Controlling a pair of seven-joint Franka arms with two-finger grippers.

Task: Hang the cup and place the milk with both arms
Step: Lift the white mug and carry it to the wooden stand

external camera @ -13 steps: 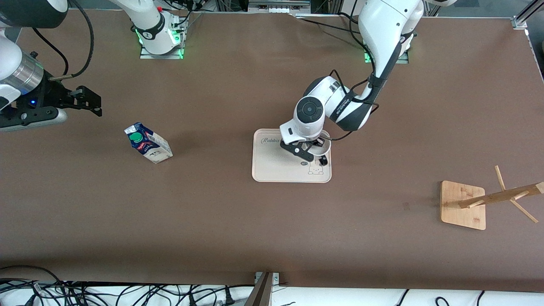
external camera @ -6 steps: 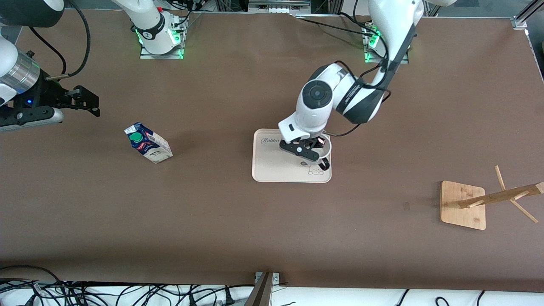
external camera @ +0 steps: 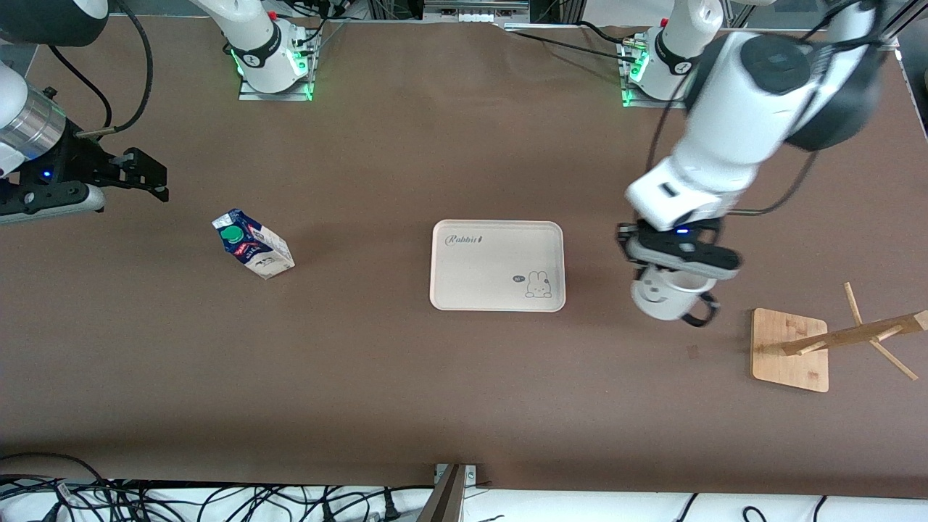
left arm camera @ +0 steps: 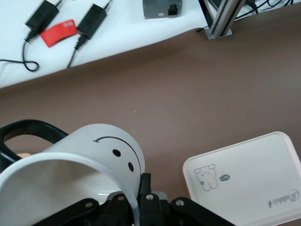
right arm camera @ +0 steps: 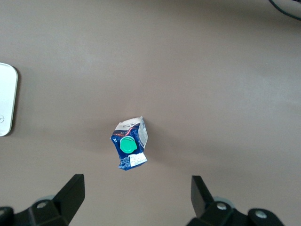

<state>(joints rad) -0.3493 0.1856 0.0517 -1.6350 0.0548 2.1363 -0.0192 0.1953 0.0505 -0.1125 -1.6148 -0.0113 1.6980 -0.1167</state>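
While reaching out from the base at one o'clock, carries the load with the left arm over the bare brown counter, between tray and rack. Judged as mid-transfer toward the hanging spot. Waits with the right arm at the nine o'clock edge of the front view, presumably to leave the middle free for its partner. At four o'clock from the tray, toward the left arm's end, shows the wooden rack, its square base flat on the counter and its pegged post slanting off toward three o'clock. Hence the heading of the carry. In the middle, shows the cream tray with nothing on it, most likely the landing place for the carton. At nine o'clock from the tray, well apart from it, shows the milk standing on the counter, seemingly upright, green cap up and untouched. Hangs the left gripper above the cup, pinching the rim wall with one finger inside and one outside, as the left wrist view shows. Suspends the mug mouth-up that way, smiley face outward. Keeps the black handle clear of the fingers and pointing at about four o'clock toward the rack, a sensible hold for slipping the loop over a peg. Spreads the right gripper wide with nothing held, over bare counter at ten o'clock from the milk. Frames the carton between the fingers in the right wrist view, so probably lined up for a later top-down grasp.
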